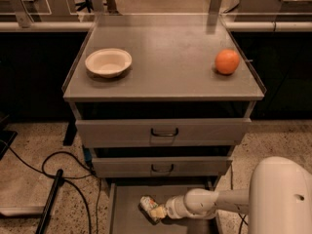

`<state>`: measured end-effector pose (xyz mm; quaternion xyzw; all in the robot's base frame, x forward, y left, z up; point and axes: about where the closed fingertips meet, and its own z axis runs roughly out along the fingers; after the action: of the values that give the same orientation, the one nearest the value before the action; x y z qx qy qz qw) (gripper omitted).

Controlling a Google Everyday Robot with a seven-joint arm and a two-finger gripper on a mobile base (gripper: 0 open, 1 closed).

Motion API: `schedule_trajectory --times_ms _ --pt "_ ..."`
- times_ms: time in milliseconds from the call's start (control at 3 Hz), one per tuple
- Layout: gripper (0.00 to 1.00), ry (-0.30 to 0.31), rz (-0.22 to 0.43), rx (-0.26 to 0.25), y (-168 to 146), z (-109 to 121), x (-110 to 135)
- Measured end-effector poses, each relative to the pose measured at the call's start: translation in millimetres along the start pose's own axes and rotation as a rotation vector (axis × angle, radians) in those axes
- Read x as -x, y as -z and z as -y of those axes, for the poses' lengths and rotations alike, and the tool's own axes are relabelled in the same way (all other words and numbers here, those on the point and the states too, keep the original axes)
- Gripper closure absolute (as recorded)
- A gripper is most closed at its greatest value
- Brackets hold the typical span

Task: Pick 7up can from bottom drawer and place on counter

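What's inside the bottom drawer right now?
In the bottom drawer, the 7up can is held just above the grey floor, with the end effector at its right side. The back part is covered by the middle drawer and cannot be seen.

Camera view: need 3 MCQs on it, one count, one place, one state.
1. How many things lie on the counter?
A one
B two
C four

2. Where is the 7up can?
A on the counter
B in the bottom drawer
C on the floor tiles

3. The bottom drawer is:
A pulled open
B pushed shut
C lifted out of the cabinet

Answers:
1 B: only a white bowl and an orange sit there.
2 B: the can is held just above the drawer's floor, in the gripper.
3 A: its grey floor is in plain view.
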<state>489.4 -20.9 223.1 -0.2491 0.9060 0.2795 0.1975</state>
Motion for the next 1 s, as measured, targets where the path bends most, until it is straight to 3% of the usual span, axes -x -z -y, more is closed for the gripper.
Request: schedule_trajectory --times_ms 667,1000 --pt "1.00 -0.064 0.033 -0.095 88 -10 11" --pt "1.00 -0.064 0.033 -0.095 88 -10 11"
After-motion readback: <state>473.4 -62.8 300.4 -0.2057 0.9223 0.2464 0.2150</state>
